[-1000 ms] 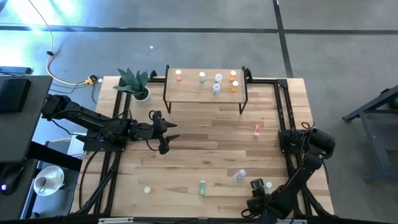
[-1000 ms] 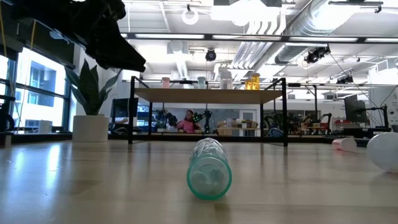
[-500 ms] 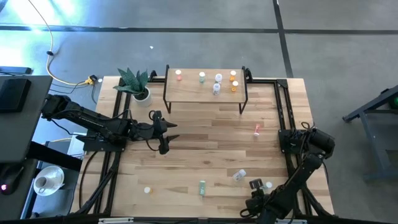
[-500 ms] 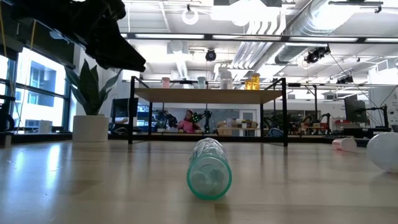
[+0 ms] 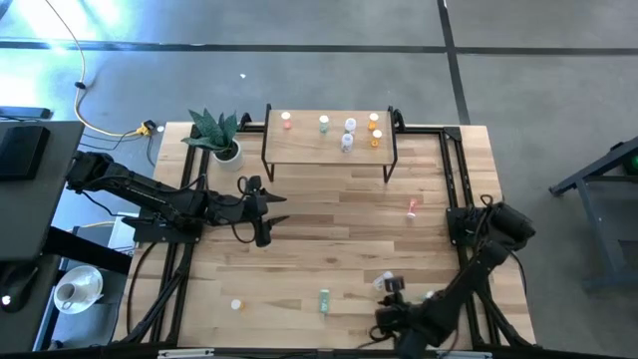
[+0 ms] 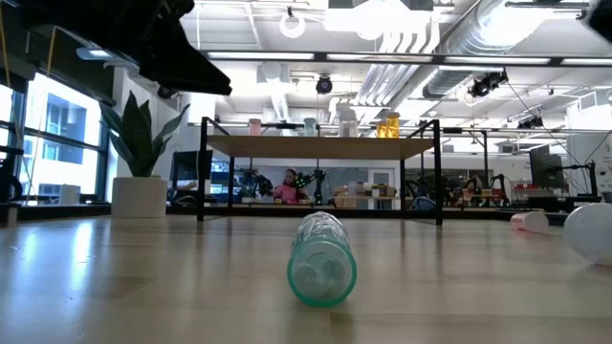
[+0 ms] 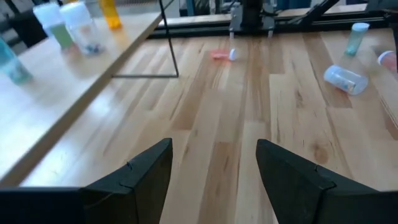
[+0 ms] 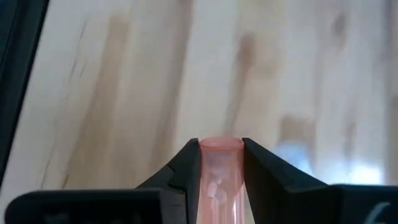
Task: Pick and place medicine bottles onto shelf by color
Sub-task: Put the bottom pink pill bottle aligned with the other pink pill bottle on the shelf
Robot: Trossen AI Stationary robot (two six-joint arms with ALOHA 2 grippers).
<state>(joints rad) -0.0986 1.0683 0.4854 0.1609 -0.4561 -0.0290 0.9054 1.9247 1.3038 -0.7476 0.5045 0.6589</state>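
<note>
The table (image 5: 329, 239) is striped, varnished-looking wood with a soft sheen, and the shelf (image 5: 309, 147) at its 12 o'clock edge is a paler, smooth wood board on thin black metal legs. The pink bottle (image 8: 221, 177) between the matt black plastic-looking fingers (image 8: 186, 174) is translucent and glossy, as is the green bottle (image 6: 322, 258) lying near 6 o'clock.

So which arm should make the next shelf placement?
Right. Its gripper is already shut on a pink bottle near the table's front edge, while the left gripper hangs open and empty, though nearer the shelf.
</note>
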